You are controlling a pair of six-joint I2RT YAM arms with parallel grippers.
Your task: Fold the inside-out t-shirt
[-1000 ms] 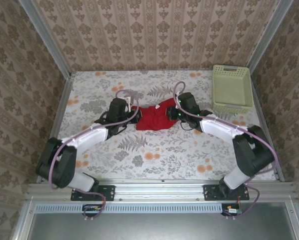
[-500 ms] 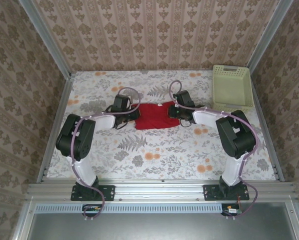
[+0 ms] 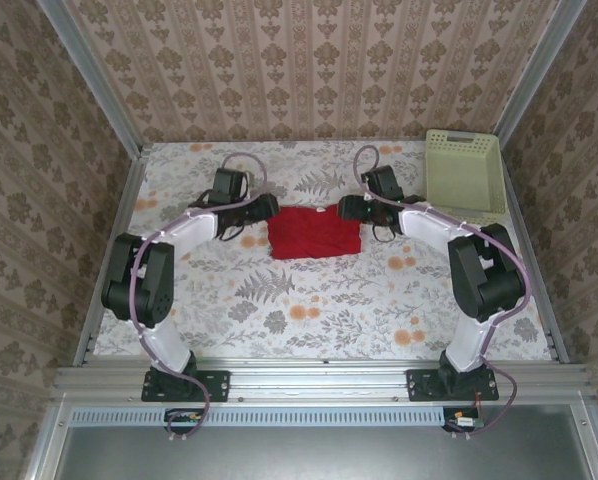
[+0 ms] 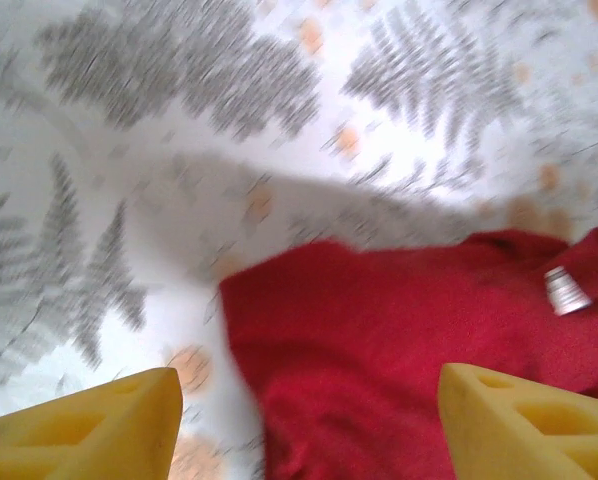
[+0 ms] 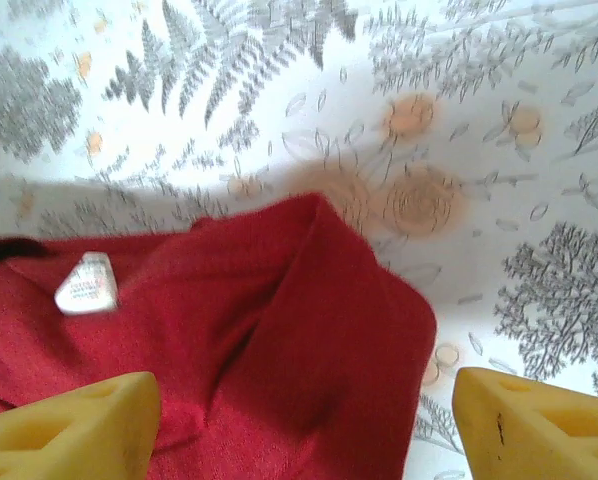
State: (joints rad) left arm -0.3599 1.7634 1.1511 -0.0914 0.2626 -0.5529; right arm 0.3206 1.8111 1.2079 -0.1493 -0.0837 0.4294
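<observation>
The inside-out t-shirt [image 3: 314, 232] lies on the table as a compact red rectangle, folded over on itself. My left gripper [image 3: 267, 206] is at its far left corner and my right gripper [image 3: 345, 208] at its far right corner. In the left wrist view the left gripper [image 4: 304, 430] is open, its yellow fingers wide apart above the red cloth [image 4: 409, 340], holding nothing. The right gripper [image 5: 304, 430] is open too, over a creased corner of the shirt [image 5: 229, 330]. A white label [image 5: 86, 283] shows on the cloth near the collar.
A pale green basket [image 3: 465, 178] stands at the back right of the flowered tablecloth [image 3: 309, 300]. Patterned walls close in the table on three sides. Both arms reach in from the near edge and bend toward the middle.
Both grippers have opened and let go of the shirt, then drawn back toward the far side. The cloth has settled flat into a neater rectangle.
</observation>
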